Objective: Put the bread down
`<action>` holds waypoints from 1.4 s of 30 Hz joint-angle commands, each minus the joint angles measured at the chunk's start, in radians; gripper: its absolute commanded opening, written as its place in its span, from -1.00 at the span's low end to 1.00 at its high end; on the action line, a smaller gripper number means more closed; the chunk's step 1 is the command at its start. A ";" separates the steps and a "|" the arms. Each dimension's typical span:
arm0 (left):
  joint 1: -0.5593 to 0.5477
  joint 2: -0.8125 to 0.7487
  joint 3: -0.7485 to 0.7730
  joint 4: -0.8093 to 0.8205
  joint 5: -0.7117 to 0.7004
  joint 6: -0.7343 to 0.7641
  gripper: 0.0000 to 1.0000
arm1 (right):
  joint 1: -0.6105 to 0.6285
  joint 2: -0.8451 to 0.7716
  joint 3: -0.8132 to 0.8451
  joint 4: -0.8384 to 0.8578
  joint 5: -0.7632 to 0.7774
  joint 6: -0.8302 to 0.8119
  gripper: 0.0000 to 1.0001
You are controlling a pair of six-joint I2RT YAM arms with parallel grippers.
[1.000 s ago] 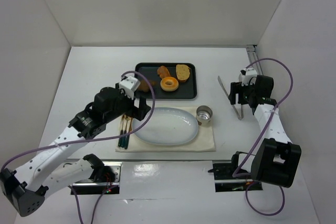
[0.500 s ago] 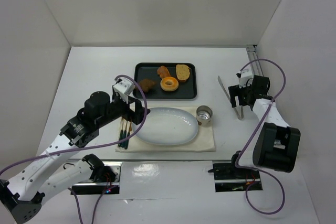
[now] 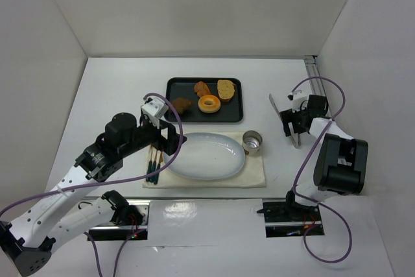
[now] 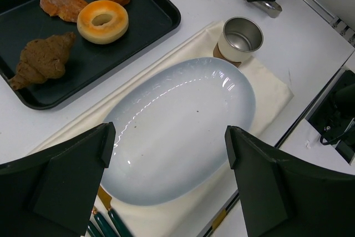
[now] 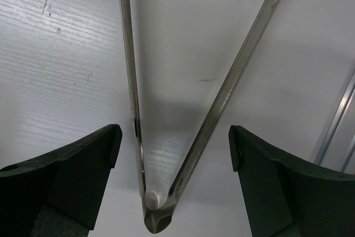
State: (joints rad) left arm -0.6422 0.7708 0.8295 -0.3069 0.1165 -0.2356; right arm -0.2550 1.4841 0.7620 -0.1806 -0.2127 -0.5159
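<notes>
The right gripper (image 5: 173, 137) stood wide astride the tongs (image 5: 131, 81) by the table's (image 3: 117, 95) right edge; it would do best to close squarely on both arms. The bread (image 4: 102, 21) lay in the black tray (image 4: 158, 18) toward the far edge, and the left gripper (image 4: 169, 142) hung wide, holding nothing.

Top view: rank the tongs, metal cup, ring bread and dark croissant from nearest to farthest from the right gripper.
1. tongs, far right, right under the right gripper.
2. metal cup, centre-right.
3. ring bread, middle of the tray.
4. dark croissant, tray's left end.
</notes>
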 commanded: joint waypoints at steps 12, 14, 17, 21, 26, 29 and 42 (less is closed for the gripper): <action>0.004 0.007 0.000 0.040 0.032 0.004 0.99 | 0.005 0.119 0.028 0.078 0.000 -0.038 0.81; 0.004 0.007 0.000 0.040 0.032 0.004 0.99 | 0.005 0.134 0.028 0.078 -0.001 -0.047 0.78; 0.004 0.007 0.000 0.040 0.032 0.004 0.99 | 0.005 0.156 0.040 0.078 -0.001 -0.047 0.69; 0.004 0.007 0.000 0.040 0.032 0.004 0.99 | 0.005 0.165 0.040 0.078 -0.010 -0.047 0.48; 0.004 0.007 0.000 0.040 0.023 0.004 0.99 | -0.007 0.146 0.040 0.060 -0.037 -0.029 0.06; 0.004 0.007 0.000 0.040 0.014 0.004 0.99 | -0.026 0.096 0.040 0.049 -0.068 -0.029 0.01; 0.004 0.007 -0.009 0.040 -0.014 0.004 0.99 | -0.026 -0.205 0.145 -0.112 -0.261 0.059 -0.01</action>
State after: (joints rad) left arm -0.6422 0.7834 0.8242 -0.3065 0.1181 -0.2356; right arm -0.2756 1.3437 0.8516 -0.2417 -0.3824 -0.4953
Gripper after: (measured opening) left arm 0.995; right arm 0.499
